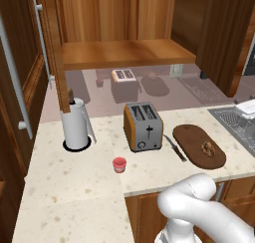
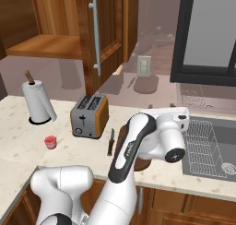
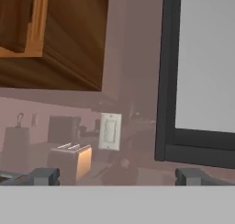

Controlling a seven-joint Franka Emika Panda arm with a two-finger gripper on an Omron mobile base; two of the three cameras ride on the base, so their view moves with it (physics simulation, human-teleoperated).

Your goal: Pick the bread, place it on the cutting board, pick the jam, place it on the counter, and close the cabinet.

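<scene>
Closing cabinet (image 1: 124,53) remains: bread (image 1: 208,148) on board (image 1: 199,145), jam (image 1: 119,164) on counter (image 1: 74,187), both below hand. Gripper (image 3: 117,176) wide, empty; push door (image 2: 108,30) up-left, near handle.

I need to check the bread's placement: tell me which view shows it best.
The left base view: the bread lies in plain sight on the cutting board, right of the toaster. In the right base view the arm covers that spot. The hand view faces the wall.
</scene>
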